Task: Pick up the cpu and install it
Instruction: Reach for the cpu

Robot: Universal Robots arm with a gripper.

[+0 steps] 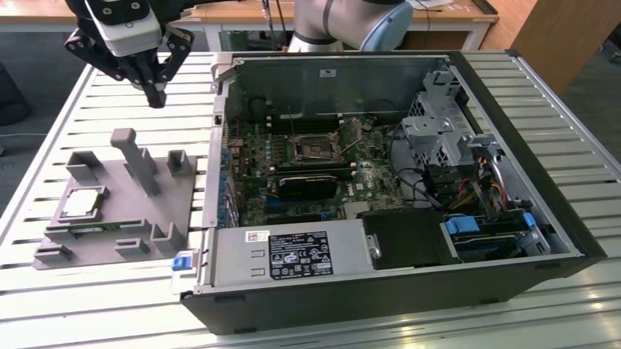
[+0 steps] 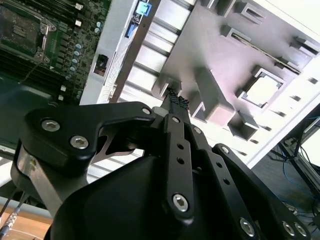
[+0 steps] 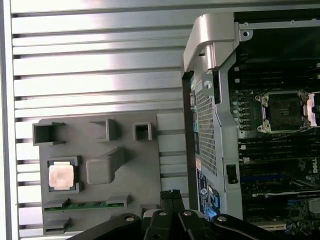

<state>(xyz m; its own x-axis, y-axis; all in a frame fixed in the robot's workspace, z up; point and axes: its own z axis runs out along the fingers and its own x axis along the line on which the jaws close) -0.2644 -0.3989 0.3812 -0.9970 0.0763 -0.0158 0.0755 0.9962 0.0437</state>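
Pincer (image 1: 155, 100) hangs vertical, closed and empty; cpu (image 1: 81, 204) sits in holder (image 1: 121, 214).

There are one cpu (image 1: 83, 202), one green memory stick (image 3: 82, 205), one grey slotted holder (image 1: 121, 212), one open computer case (image 1: 330, 80), one black square socket (image 1: 318, 149), one slatted surface (image 1: 49, 145) and one tool (image 1: 155, 99).

The exterior view's top edge cuts off the black-and-white two-finger gripper (image 1: 155, 98) above its white body, and the silvery-grey robot arm (image 1: 335, 25) too. In the second wrist view the gripper's black linkage hides the part of the grey plastic parts holder (image 2: 210, 45) nearest the tool. In the first wrist view the long green memory stick (image 3: 85, 205) beside the fingertips shows one thin edge, the rest sunk in its slot.
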